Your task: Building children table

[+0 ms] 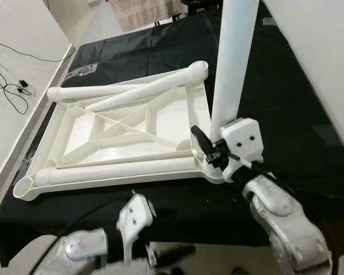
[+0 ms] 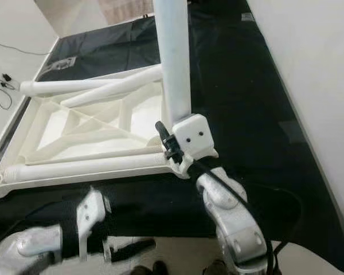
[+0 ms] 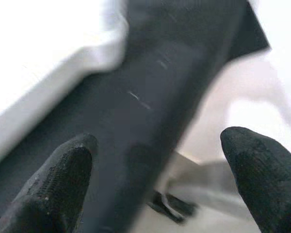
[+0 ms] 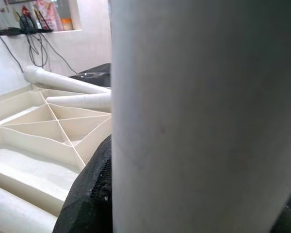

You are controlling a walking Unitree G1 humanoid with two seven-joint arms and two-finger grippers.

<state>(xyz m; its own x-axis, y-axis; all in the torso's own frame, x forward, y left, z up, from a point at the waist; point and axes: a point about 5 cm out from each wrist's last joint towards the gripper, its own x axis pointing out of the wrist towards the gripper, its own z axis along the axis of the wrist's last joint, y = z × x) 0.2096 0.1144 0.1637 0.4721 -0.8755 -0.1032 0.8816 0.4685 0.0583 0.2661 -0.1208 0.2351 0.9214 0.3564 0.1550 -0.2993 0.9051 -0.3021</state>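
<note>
White ribbed tabletop (image 1: 120, 134) upside-down, upright leg (image 1: 232, 63) in right fingers (image 1: 202, 140), left fingers (image 3: 63, 179) spread.

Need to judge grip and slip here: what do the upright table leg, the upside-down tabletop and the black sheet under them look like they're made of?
Upright leg, held by the right gripper: probably moulded plastic, matte white, smooth and seamless.
Tabletop: likely the same white plastic; its underside shows moulded crossing ribs.
Black sheet: seems thin fabric or film; it lies flat with soft creases, slight sheen.
</note>
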